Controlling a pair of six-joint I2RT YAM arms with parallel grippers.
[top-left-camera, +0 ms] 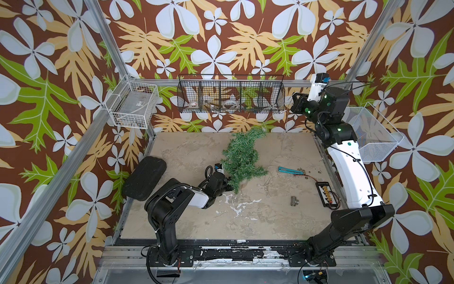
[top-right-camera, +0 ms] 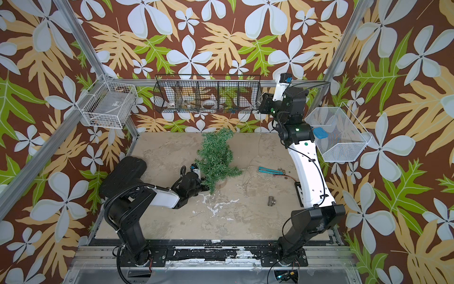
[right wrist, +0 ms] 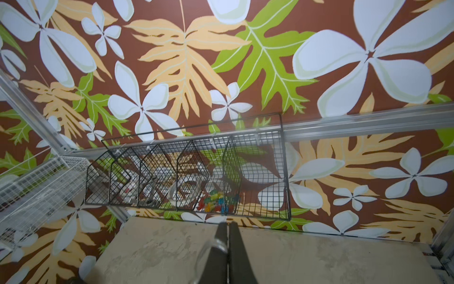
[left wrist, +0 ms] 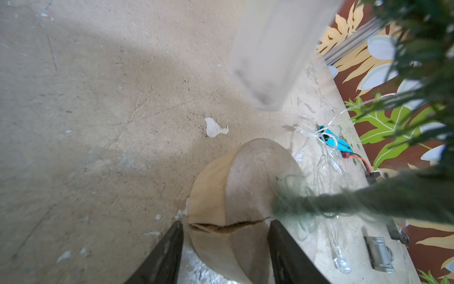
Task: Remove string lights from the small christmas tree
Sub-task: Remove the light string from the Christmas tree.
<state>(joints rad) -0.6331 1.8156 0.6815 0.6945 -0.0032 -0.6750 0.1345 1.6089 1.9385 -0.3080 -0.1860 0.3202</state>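
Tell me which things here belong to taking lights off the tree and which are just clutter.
Job: small christmas tree, string lights, left gripper, right gripper.
Lying about: blue tool, metal fitting, connector board, black pad.

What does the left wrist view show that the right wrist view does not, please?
Only the left wrist: the left gripper closed on the tree's wooden base, loose lights on the table, a blue tool and a metal fitting. Only the right wrist: the right gripper shut, a clear bit of the lights caught at it, a black basket and a white basket. Both: the table and the wallpaper.
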